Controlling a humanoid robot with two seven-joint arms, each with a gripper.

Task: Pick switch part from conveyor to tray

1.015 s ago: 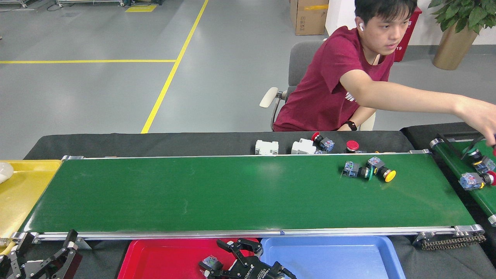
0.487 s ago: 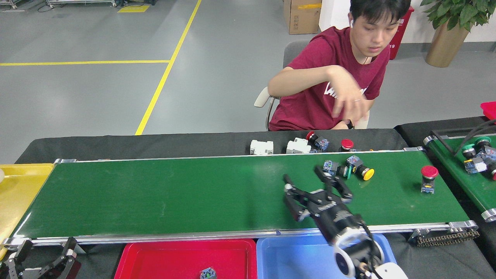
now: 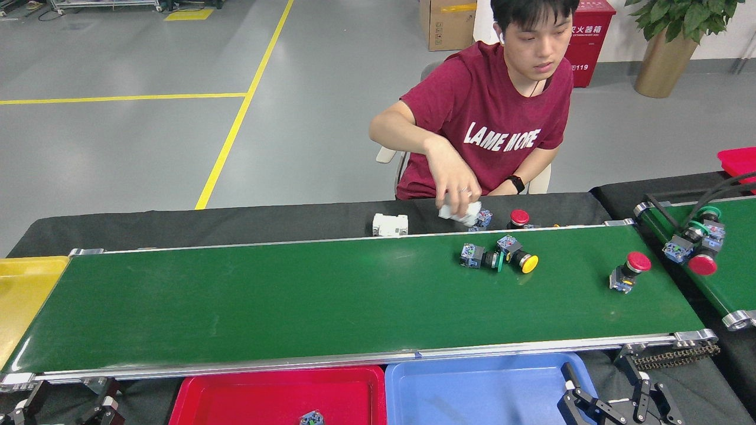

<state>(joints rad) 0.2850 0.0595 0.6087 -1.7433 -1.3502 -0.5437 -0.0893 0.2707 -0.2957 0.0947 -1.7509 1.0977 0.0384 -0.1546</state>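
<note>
The conveyor is a long green belt with silver rails across the middle of the head view. Three switch parts lie on its right half: a green-ringed one touching a yellow-button one, and a red mushroom-button one standing farther right. The red tray at the near edge holds one small switch part; the blue tray sits beside it. My right gripper stands open and empty at the blue tray's right corner. My left gripper shows only its spread fingertips at the bottom left.
A person in a red shirt sits behind the belt, one hand on a white block. Another white block and a red button lie on the black cloth there. A yellow tray is left; a second belt with parts is right.
My right gripper has pulled back from over the belt to the bottom right, empty. The parts have drifted left. The person's hand dropped onto the white block.
</note>
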